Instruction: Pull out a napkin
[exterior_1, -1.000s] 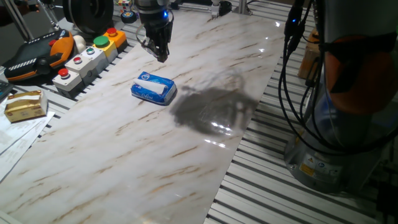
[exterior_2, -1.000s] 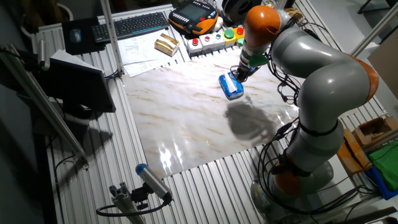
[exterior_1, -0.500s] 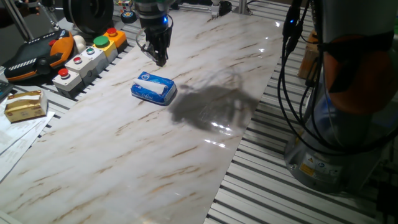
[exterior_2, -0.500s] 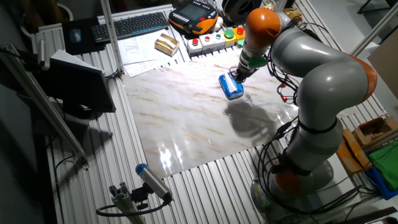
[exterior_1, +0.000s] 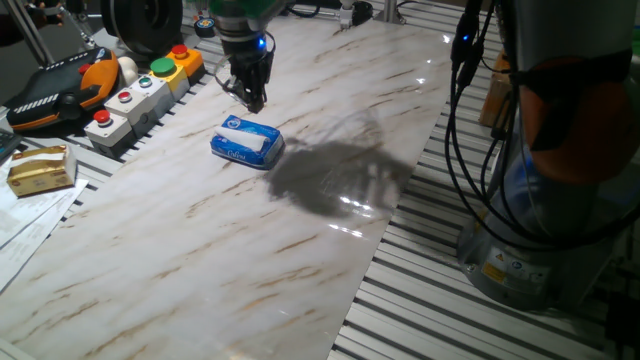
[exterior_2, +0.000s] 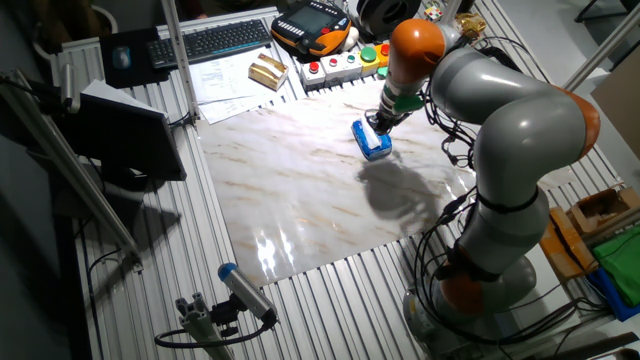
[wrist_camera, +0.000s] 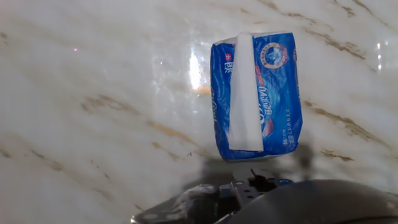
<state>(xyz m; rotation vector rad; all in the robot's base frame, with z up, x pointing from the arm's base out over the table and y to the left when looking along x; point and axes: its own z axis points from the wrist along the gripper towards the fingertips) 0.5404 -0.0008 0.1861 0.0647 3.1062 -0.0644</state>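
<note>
- One gripper (exterior_1: 254, 97) hangs above the marble table (exterior_1: 200, 250), just behind the single blue tissue pack (exterior_1: 247, 141); in the other fixed view the gripper (exterior_2: 372, 122) sits right at the pack's (exterior_2: 372, 141) far end.
- Its fingers look drawn close together at a narrow tip with nothing between them, and they are shut.
- One napkin (wrist_camera: 245, 99) shows as a white strip lying lengthwise along the top of the pack (wrist_camera: 273, 93), from its upper edge down to near the lower edge; it is still in the pack.
- The pack lies flat on the marble table (wrist_camera: 93, 112), apart from everything else.
- Beside the table's left edge stand button boxes: I count three red buttons and two green (exterior_1: 163, 68).
- One orange-and-black handheld pendant (exterior_1: 60, 90) rests behind them.
- One small tan box (exterior_1: 40, 168) sits on white paper sheets (exterior_1: 25, 220).
- One keyboard (exterior_2: 222, 38) lies at the far side in the other fixed view.
</note>
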